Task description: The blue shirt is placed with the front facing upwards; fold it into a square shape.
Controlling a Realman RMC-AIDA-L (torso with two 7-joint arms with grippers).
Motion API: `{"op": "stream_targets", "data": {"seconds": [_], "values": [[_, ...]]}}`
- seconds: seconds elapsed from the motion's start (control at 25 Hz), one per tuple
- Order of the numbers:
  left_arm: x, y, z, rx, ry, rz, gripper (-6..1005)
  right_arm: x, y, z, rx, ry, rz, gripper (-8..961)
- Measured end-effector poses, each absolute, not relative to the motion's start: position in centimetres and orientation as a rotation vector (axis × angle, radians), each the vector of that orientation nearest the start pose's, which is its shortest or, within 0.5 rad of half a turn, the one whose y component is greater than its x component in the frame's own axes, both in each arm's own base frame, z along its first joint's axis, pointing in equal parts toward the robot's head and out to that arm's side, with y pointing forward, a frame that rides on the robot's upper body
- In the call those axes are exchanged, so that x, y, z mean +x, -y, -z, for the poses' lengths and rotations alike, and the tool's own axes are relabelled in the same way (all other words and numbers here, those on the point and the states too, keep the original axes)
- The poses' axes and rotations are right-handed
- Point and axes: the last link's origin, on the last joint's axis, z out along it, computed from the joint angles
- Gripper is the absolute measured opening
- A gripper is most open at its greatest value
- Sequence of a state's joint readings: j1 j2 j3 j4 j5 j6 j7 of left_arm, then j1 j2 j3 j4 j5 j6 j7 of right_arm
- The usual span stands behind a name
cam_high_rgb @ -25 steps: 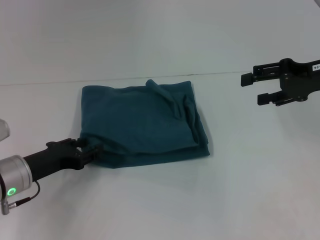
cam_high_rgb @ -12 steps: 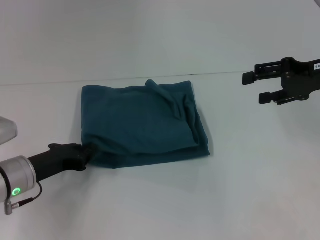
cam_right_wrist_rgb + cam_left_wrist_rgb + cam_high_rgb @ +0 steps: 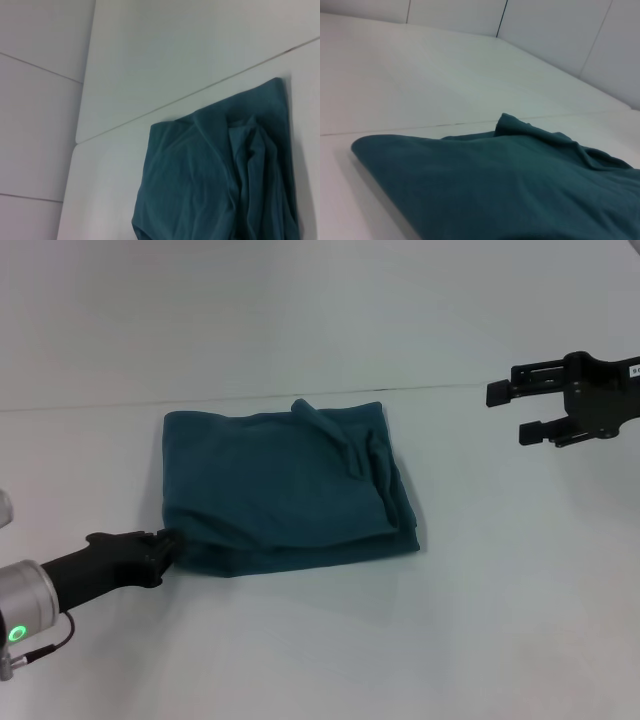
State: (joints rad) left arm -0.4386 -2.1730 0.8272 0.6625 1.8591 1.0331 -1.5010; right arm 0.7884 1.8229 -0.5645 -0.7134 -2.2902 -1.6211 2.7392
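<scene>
The blue shirt (image 3: 285, 490) lies folded into a rough square of plain teal cloth on the white table (image 3: 480, 620), with a bunched ridge along its right side. My left gripper (image 3: 165, 545) sits low on the table at the shirt's near left corner, pinching the cloth. High above the table and well to the right of the shirt, my right gripper (image 3: 512, 412) hangs open and holds nothing. The left wrist view shows the shirt (image 3: 520, 190) close up. In the right wrist view the shirt (image 3: 215, 185) appears from above.
A white wall (image 3: 300, 310) rises behind the table's far edge. Bare table surface surrounds the shirt on all sides.
My left gripper has closed on the shirt's near left corner. My right gripper has barely moved. The shirt has stayed in place.
</scene>
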Motion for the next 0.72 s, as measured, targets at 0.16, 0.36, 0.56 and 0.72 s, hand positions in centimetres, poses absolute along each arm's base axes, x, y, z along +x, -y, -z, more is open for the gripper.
{"op": "stream_targets", "data": {"seconds": [0.16, 0.36, 0.56, 0.72], "values": [[-30.12, -34.82, 3.23, -2.282, 0.968, 0.538, 73, 23.3, -41.05, -11.81, -2.113, -2.0, -0.537, 882], [-29.94, -35.07, 3.21, -2.285, 0.962, 0.538, 67, 23.27, -41.07, -11.84, -2.113, -1.999, -0.54, 882], [-29.98, -34.99, 3.01, -2.277, 0.963, 0.555, 82, 23.27, -41.07, -11.85, -2.115, -1.995, -0.541, 882], [-30.01, -34.91, 3.09, -2.278, 0.968, 0.557, 105, 23.32, -41.02, -11.85, -2.115, -1.997, -0.542, 882]]}}
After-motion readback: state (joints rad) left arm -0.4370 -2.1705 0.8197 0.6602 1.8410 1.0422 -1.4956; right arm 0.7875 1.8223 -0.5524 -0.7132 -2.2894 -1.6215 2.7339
